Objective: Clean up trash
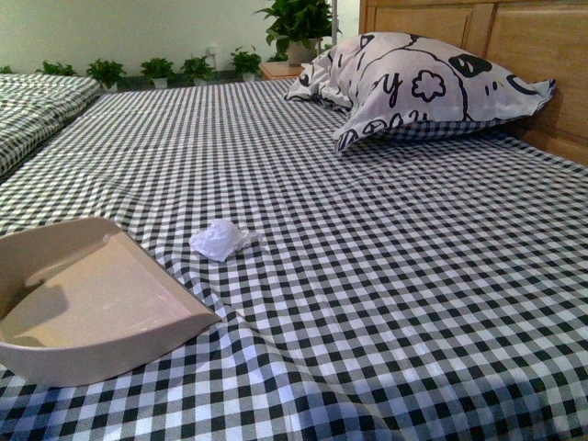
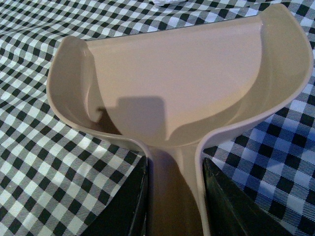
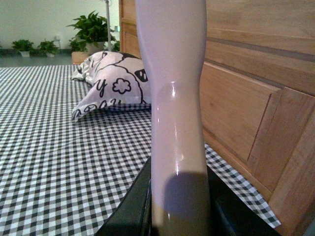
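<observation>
The trash [image 1: 219, 239], a small crumpled white wad, lies on the checked bedsheet just beyond the open mouth of the beige dustpan [image 1: 87, 299]. In the left wrist view my left gripper [image 2: 174, 196] is shut on the dustpan's handle, and the empty pan [image 2: 182, 78] spreads out ahead; a sliver of the trash [image 2: 165, 2] shows past its lip. My right gripper [image 3: 179, 211] is shut on the pale brush handle [image 3: 174, 98], which stands upright near the wooden headboard. Neither arm shows in the front view.
A white pillow with black patterns [image 1: 413, 83] lies at the back right against the wooden headboard [image 1: 514, 37]. Potted plants [image 1: 175, 69] line the far wall. A second bed [image 1: 37, 106] is at the left.
</observation>
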You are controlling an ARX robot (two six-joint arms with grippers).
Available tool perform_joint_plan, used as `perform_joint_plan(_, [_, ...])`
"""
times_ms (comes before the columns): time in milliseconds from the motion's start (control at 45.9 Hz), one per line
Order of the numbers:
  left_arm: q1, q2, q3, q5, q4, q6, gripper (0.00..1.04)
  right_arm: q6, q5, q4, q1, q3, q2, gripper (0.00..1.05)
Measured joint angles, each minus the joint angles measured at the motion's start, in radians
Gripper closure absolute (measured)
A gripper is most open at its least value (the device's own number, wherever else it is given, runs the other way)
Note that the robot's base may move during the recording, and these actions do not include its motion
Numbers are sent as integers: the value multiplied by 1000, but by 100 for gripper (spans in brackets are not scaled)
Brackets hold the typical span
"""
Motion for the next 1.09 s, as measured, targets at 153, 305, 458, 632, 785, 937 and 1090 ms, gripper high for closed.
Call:
perform_joint_plan(153, [0, 0, 0, 0, 0, 1, 76, 0, 0, 0, 0, 0, 0, 84])
perform_joint_plan(305, [0, 1, 0, -2, 0, 2, 76, -1, -249, -278, -69, 126, 111, 84])
perform_joint_plan(458, [0, 2, 1, -3, 0, 3, 76, -27, -424, -272, -75, 218, 410, 85])
perform_joint_plan(632, [-1, 2, 1, -3, -1, 3, 76, -71, -402, -116, -56, 298, 734, 85])
perform_joint_plan(785, [-1, 2, 1, -3, -1, 4, 76, -98, -384, -24, -23, 373, 922, 85])
perform_joint_plan(937, [-1, 2, 1, -3, -1, 4, 76, -112, -362, 52, 23, 448, 1125, 85])
perform_joint_plan(1090, [-1, 2, 1, -3, -1, 4, 76, -112, -331, 93, 49, 496, 1276, 85])
